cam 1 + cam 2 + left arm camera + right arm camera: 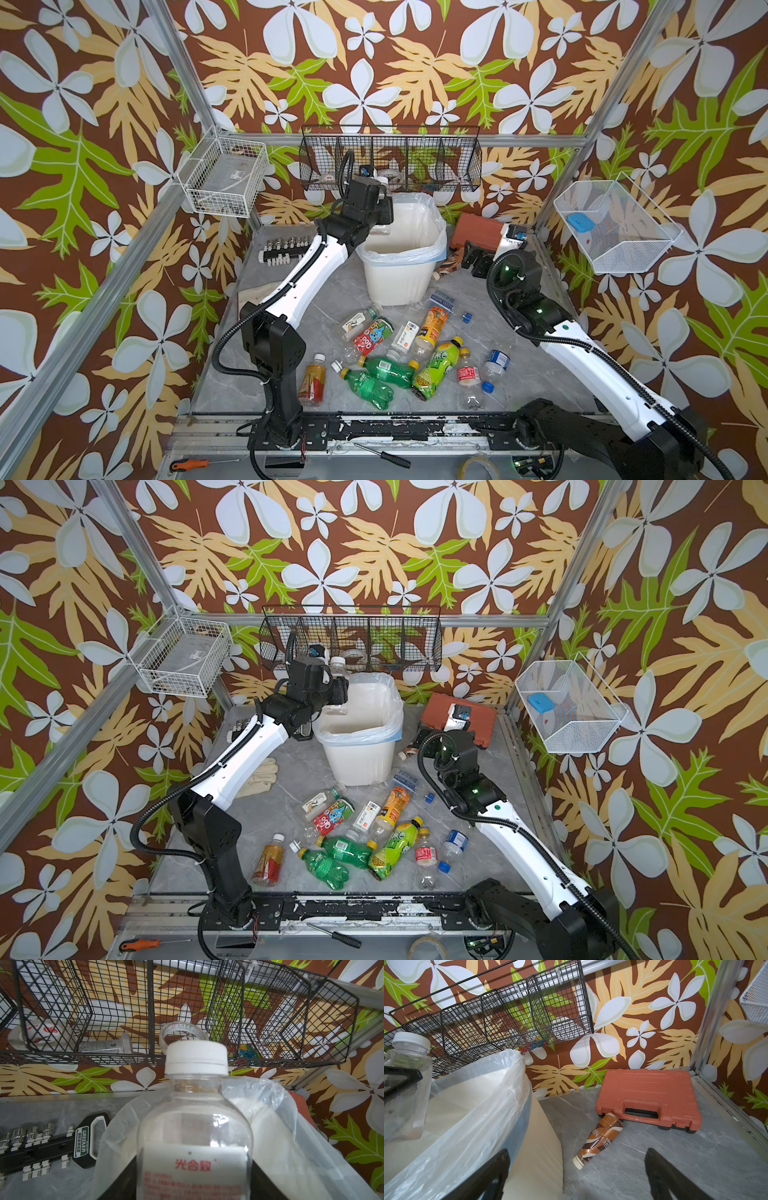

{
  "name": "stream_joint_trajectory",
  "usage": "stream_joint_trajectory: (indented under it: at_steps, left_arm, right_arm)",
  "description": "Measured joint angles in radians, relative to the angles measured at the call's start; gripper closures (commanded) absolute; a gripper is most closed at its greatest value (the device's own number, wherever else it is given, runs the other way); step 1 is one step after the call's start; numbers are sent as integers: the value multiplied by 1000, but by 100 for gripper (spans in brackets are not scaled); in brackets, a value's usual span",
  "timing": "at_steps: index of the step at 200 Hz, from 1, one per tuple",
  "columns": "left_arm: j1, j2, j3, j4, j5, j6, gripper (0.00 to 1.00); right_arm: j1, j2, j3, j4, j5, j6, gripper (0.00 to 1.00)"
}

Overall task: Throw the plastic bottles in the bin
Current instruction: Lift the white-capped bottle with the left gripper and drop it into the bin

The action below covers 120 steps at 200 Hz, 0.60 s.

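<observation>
Lying nearest on the table [324,299], the plastic bottles [415,353] are entered as light, thin-walled, smooth and easily dented; a hold across the labelled mid-body is judged best. Behind them the bin [399,282] is stood upright; at its rim a clear white-capped bottle [194,1126] is held upright by the left gripper [194,1184], closed on its body; to the right of the bin the right gripper [577,1153] is spread wide and empty, pointed toward a brown bottle [600,1138] beside the tool case [648,1097].
</observation>
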<state>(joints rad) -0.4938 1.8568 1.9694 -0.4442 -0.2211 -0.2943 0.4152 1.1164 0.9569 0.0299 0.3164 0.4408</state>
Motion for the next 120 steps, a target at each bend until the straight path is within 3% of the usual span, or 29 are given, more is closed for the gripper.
stream_joint_trajectory:
  at_steps: [36, 79, 97, 120]
  left_arm:
    - [0, 0, -16, -3, -17, 0, 45]
    - [0, -8, -32, -5, -35, 7, 8]
    - [0, -35, -54, 1, -35, 5, 0]
    - [0, -87, -97, 45, -29, 7, 0]
  right_arm:
    - [0, -1, 0, -1, 0, 0, 0]
    - [0, -3, 0, -7, 0, 0, 0]
    - [0, -3, 0, -8, 0, 1, 0]
    - [0, -3, 0, -8, 0, 3, 1]
